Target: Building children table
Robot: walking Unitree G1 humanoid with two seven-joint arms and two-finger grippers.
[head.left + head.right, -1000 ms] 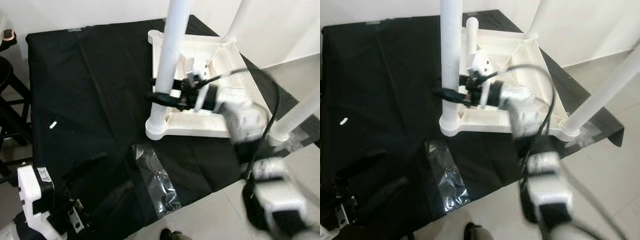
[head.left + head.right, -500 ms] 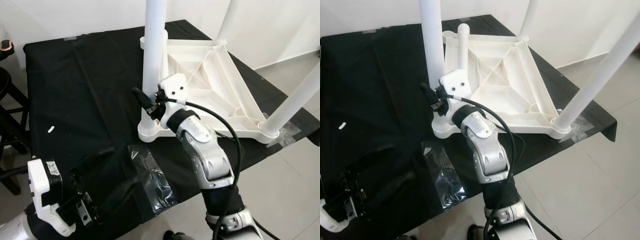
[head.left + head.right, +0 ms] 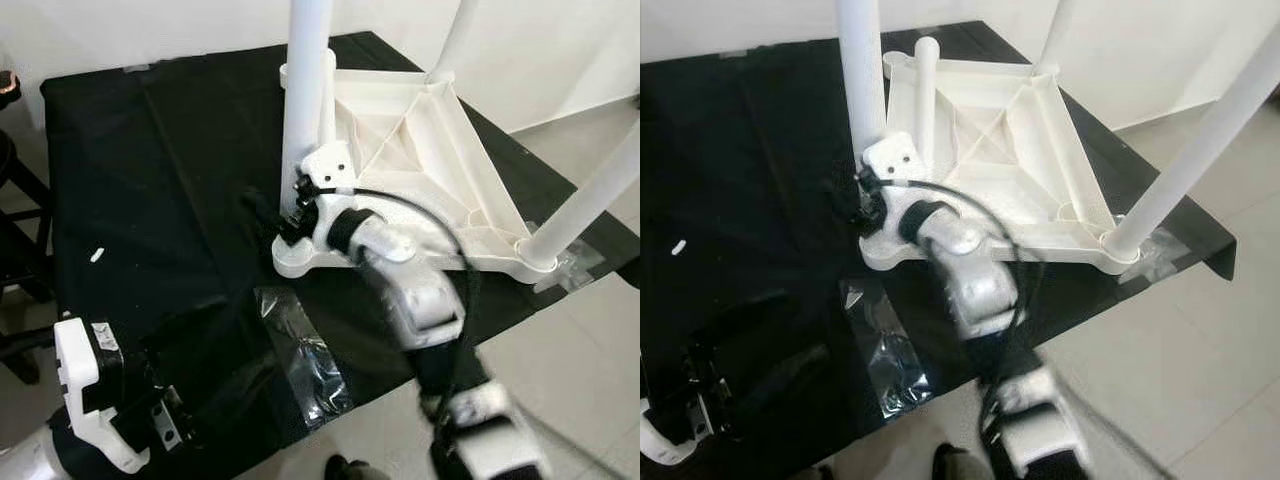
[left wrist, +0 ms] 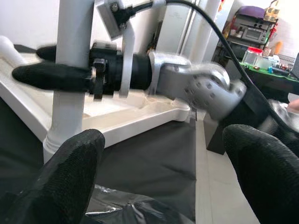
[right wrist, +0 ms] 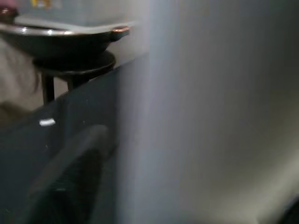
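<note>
A white children's table lies upside down on the black cloth, its legs pointing up. My right gripper reaches in from the near side and is shut on the near-left leg just above its base. In the left wrist view one black finger crosses in front of that leg and the other sits behind it. My left gripper hovers over the cloth's near-left corner, open, with its fingertips wide apart and nothing between them.
A clear plastic bag lies on the cloth in front of the table. A small white piece rests at the left. A dark stool stands off the left edge. Tile floor lies to the right. Another leg leans out near right.
The camera has barely shifted. My right gripper has stayed at the near-left leg and slid slightly lower toward its base, with the arm behind it swinging. The left arm has barely moved.
</note>
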